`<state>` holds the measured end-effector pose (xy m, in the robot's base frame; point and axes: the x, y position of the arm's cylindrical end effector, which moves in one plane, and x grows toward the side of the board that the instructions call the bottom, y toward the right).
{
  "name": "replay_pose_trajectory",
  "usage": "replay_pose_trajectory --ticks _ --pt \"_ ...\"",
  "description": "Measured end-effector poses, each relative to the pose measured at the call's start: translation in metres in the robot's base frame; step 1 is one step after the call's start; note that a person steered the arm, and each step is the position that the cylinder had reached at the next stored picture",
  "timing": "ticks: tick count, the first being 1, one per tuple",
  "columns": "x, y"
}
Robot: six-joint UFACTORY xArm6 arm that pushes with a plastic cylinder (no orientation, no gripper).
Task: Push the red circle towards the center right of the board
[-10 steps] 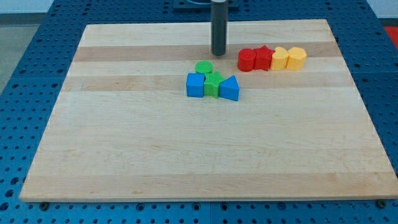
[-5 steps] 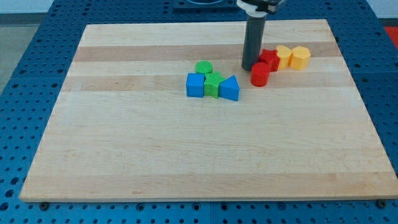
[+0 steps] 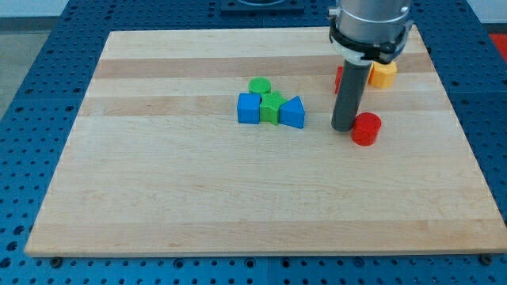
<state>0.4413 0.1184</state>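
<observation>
The red circle lies on the wooden board, right of the middle. My tip stands on the board right at the circle's left side, touching or nearly touching it. The dark rod rises from there and hides part of the blocks behind it.
A blue cube, a green block, a blue triangular block and a green circle cluster near the middle. At the view's top right, a red block and a yellow block show partly behind the rod.
My tip has moved right and toward the view's bottom, pushing the red circle away from the red and yellow row toward the right side.
</observation>
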Motion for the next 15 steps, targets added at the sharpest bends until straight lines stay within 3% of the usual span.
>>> replay_pose_trajectory --ticks 3,6,15 --pt "0.059 0.017" --pt "0.014 0.025" --pt "-0.06 0.017"
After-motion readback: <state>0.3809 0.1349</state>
